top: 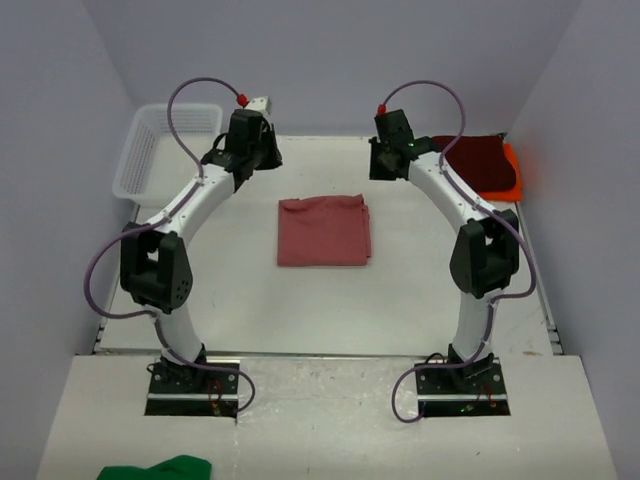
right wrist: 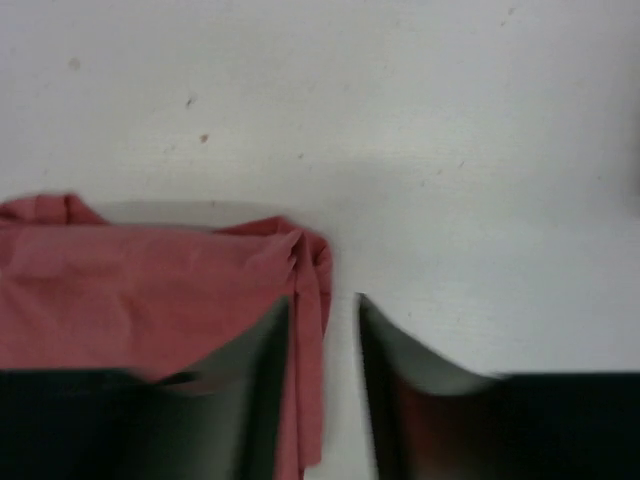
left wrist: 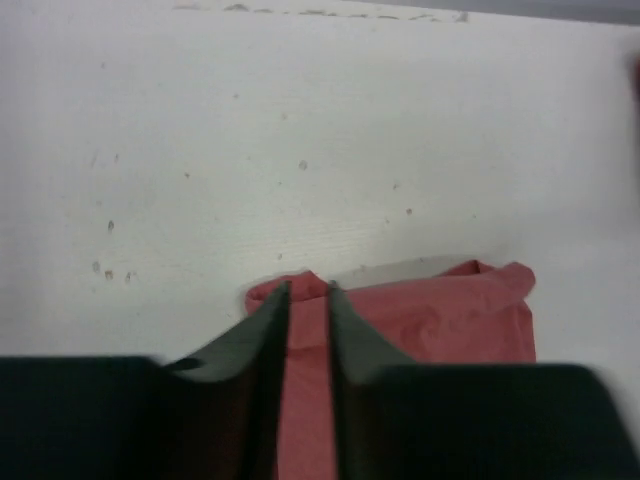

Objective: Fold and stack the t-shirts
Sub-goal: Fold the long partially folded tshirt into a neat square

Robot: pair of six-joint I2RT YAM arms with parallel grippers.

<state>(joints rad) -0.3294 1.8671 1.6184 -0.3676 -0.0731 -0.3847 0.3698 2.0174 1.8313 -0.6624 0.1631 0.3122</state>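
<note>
The rose t-shirt lies folded into a neat, near-square pad in the middle of the white table, with nothing touching it. From above, the left arm rises from its base, bends at the elbow and sweeps inward, so the left gripper hangs past the shirt's far left corner, near the white mesh basket in the far left corner. The right arm mirrors it, and the right gripper hangs past the far right corner. Just beside it, the dark maroon t-shirt lies on top of the orange t-shirt at the far right edge. A green cloth sits on the near ledge in front of the left base. In the left wrist view, the two dark fingers stand close together with a narrow slit between them. They grip nothing, and the rose fabric shows through the gap, its corner just past the tips. In the right wrist view, the fingers are parted wider and are empty. The shirt's folded edge runs down beside the left finger, and bare table shows under the right one.
</note>
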